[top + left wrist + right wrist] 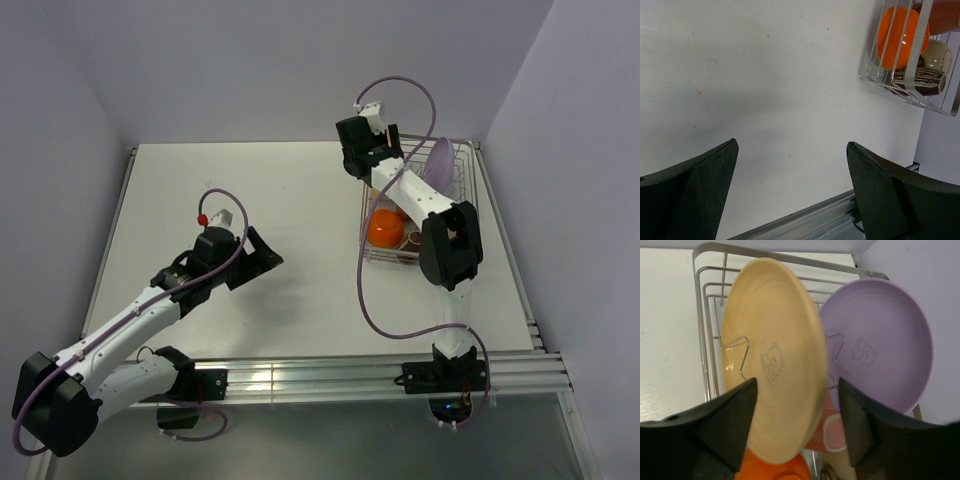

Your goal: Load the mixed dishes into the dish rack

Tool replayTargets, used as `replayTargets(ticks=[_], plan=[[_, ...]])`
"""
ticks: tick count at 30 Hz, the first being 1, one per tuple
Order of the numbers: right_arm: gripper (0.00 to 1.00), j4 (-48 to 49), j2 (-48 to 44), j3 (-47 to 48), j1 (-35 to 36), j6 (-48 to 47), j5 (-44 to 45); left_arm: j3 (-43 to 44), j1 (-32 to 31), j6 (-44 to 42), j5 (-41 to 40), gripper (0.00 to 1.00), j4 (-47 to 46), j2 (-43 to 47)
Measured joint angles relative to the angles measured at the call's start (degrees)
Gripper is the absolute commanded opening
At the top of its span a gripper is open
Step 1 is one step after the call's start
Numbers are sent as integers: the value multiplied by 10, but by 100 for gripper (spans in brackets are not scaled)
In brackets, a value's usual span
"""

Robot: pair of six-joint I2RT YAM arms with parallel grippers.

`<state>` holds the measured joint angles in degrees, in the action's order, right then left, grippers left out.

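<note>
The silver wire dish rack point(468, 190) stands at the table's far right. In the right wrist view a cream plate point(772, 355) and the lilac plate point(880, 347) stand upright in the rack's tines point(707, 330). A pink mug point(832, 432) and the orange bowl point(772, 471) lie below them. My right gripper point(798, 382) is open, its fingers either side of the cream plate's lower edge with a gap at the right finger. My left gripper point(791, 145) is open and empty over bare table. Its view shows the orange bowl point(900, 35) and a dark striped cup point(917, 80) in the rack.
The rack sits close to the right wall point(570, 150) and the back wall. A metal rail point(330, 375) runs along the table's near edge. A cream rounded piece point(938, 55) lies in the rack beside the orange bowl. White tabletop point(270, 200) lies between the arms.
</note>
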<state>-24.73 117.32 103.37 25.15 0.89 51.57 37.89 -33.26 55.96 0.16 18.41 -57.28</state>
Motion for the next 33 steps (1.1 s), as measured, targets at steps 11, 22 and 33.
replayTargets(ticks=[11,22,33], plan=[[96,-28,-32,-30,0,44,-11,-7,0,2,0,98,6,37],[100,-71,-348,-251,63,158,-120,-38,0,2,33,99,9,75],[100,16,-617,-633,186,278,-384,-100,0,24,81,99,-2,141]])
